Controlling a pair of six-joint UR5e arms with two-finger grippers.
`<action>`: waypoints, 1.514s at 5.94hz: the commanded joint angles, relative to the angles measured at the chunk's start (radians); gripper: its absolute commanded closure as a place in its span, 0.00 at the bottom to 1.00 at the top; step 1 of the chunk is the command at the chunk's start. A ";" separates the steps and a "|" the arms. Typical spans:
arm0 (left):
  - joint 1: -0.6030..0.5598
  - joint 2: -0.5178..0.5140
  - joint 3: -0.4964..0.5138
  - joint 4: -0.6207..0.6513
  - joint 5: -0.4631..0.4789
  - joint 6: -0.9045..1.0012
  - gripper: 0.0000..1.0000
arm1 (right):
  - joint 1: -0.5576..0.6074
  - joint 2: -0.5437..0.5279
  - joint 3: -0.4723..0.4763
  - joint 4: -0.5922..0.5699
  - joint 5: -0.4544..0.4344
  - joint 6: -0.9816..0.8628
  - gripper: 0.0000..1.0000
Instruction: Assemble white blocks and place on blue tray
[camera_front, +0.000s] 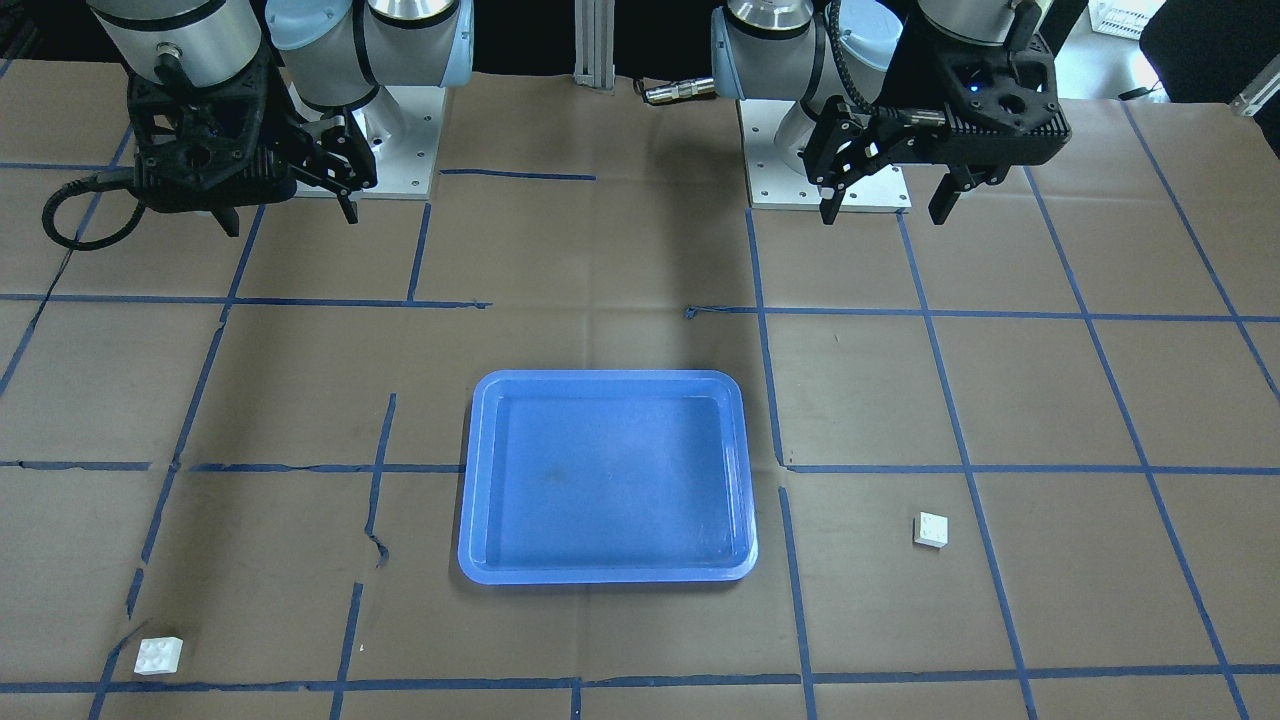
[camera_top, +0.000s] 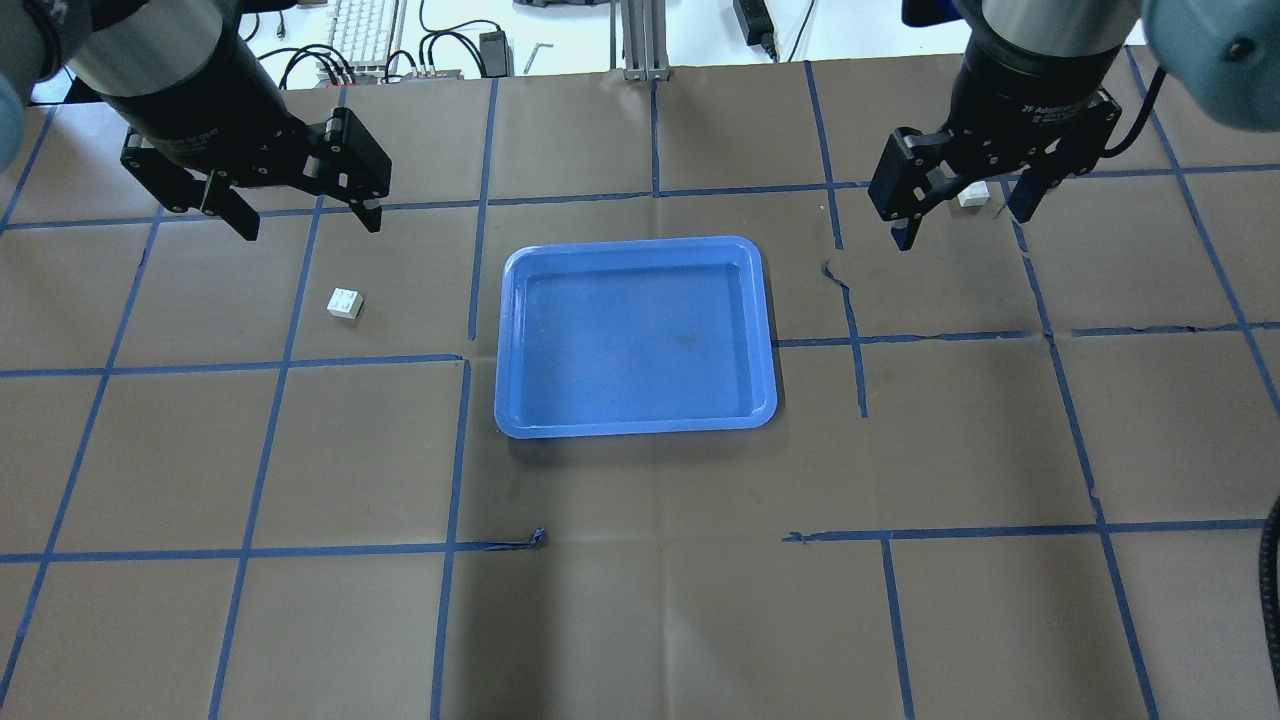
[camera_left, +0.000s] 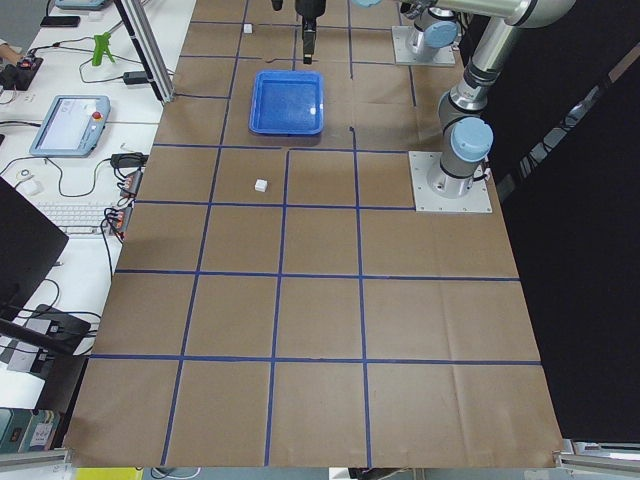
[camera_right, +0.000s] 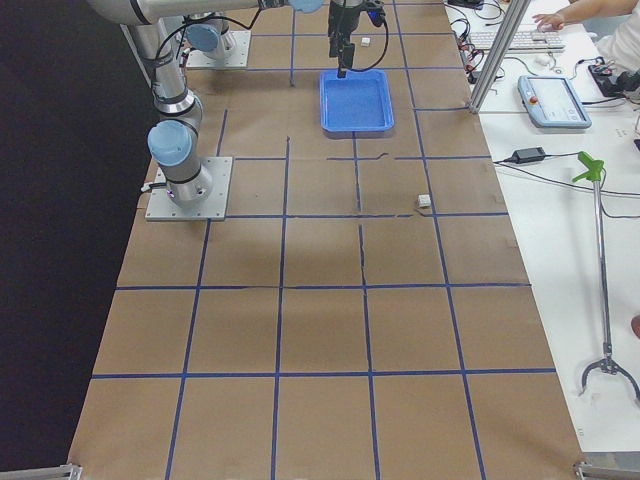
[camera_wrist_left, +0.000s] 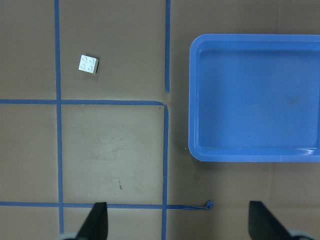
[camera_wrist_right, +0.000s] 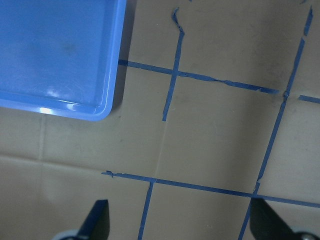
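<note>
Left block (camera_front: 931, 530): beside blue tray (camera_front: 600, 573), unjoined.
Right block (camera_front: 159, 655): opposite side, seemingly farther.
Left gripper (camera_front: 884, 215), right gripper (camera_front: 291, 220): spread, empty, pre-pickup.

Mid-blue tray (camera_top: 640, 335), paler blue along the rim, faint dark smudge on the bottom. Plain white on left block (camera_top: 345, 302) and far-right block (camera_top: 973, 194). Dull brown table (camera_top: 640, 620), gridded with blue tape lines (camera_top: 250, 550). Matte black on left gripper (camera_top: 310, 228) and right gripper (camera_top: 962, 230).
</note>
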 joint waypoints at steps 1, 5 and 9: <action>-0.001 0.002 0.000 -0.002 0.002 0.000 0.01 | -0.003 -0.006 0.006 -0.013 0.006 0.101 0.00; 0.118 0.022 0.011 -0.003 0.074 0.058 0.01 | -0.008 0.003 -0.007 -0.014 0.002 0.109 0.00; 0.327 -0.169 -0.113 0.268 -0.004 0.443 0.01 | -0.095 0.108 -0.014 -0.198 0.005 -0.556 0.00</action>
